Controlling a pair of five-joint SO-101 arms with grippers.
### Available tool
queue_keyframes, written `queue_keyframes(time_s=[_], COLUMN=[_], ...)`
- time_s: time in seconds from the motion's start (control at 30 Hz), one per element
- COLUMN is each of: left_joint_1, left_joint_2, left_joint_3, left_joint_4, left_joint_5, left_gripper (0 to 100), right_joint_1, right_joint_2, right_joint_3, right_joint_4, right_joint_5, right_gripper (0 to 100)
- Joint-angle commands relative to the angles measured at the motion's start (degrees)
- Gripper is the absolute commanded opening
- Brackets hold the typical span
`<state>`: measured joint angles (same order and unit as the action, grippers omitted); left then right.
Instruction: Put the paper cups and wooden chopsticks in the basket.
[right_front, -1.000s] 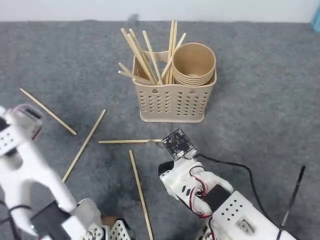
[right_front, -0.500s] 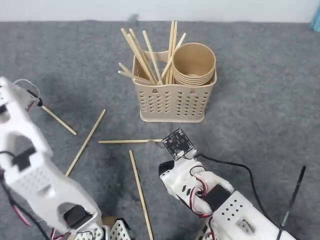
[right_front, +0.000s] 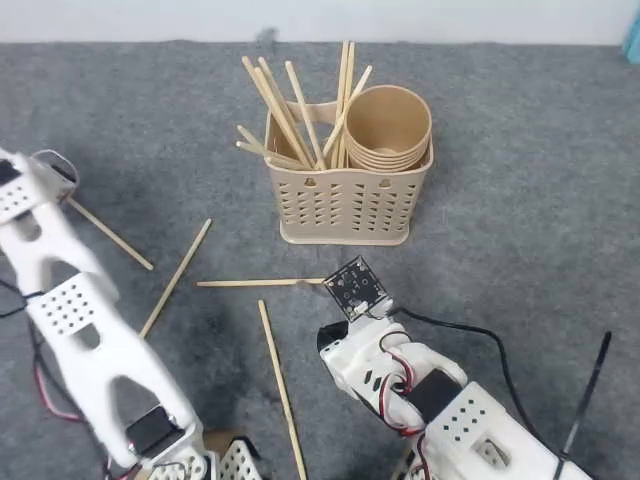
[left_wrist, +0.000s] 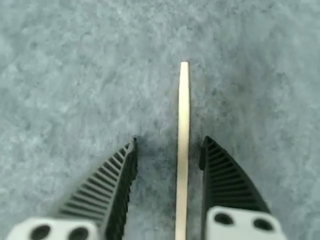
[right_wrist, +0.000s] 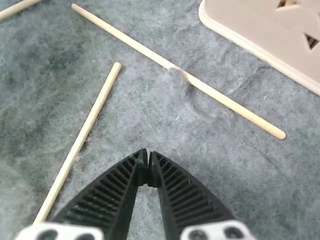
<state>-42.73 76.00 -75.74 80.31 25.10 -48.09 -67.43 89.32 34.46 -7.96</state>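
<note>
A beige slotted basket (right_front: 345, 210) stands mid-table, holding stacked paper cups (right_front: 388, 125) and several wooden chopsticks (right_front: 285, 105). More chopsticks lie loose on the grey carpet. My left arm (right_front: 60, 300) stretches over the far-left chopstick (right_front: 115, 238). My left gripper (left_wrist: 169, 145) is open and straddles that chopstick's (left_wrist: 183, 125) end, the stick lying close to one finger. My right gripper (right_wrist: 148, 157) is shut on nothing, low over the carpet. It sits near the chopstick (right_wrist: 175, 70) lying in front of the basket (right_wrist: 270, 35), with another chopstick (right_wrist: 80, 142) beside it.
Three other loose chopsticks lie on the carpet: a slanted one (right_front: 175, 278), a horizontal one (right_front: 262, 283) in front of the basket, and one (right_front: 282, 390) between the arms. My right arm (right_front: 390, 370) fills the near centre. A black cable (right_front: 500, 360) trails at the right.
My left arm has swung forward and outward, bringing its open gripper down over the end of the far-left chopstick. My right arm and the other chopsticks have not moved.
</note>
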Motion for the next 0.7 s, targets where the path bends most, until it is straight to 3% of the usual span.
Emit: queue_keyframes(time_s=[0.0, 0.13, 0.3, 0.5, 0.67], left_joint_1=[1.14, 2.55, 3.6, 4.31, 2.46], left_joint_2=[4.13, 8.35, 9.67, 6.95, 1.76], left_joint_3=[-9.01, -15.08, -20.53, -20.44, -20.35], left_joint_4=[2.02, 6.33, 12.66, 20.4, 20.48], left_joint_5=[0.53, 0.44, 0.18, 0.18, 0.18], left_gripper=[19, 18, 0, 1, 1], right_joint_1=[0.57, 0.57, 0.57, 0.57, 0.66], right_joint_2=[0.75, 0.75, 0.75, 0.75, 0.75], right_joint_3=[-0.35, -0.35, -0.35, -0.35, -0.35], right_joint_4=[-1.27, -1.27, -1.19, -1.1, -1.1], right_joint_5=[0.7, 0.7, 0.7, 0.7, 0.7], right_gripper=[0.6, 0.6, 0.6, 0.6, 0.6])
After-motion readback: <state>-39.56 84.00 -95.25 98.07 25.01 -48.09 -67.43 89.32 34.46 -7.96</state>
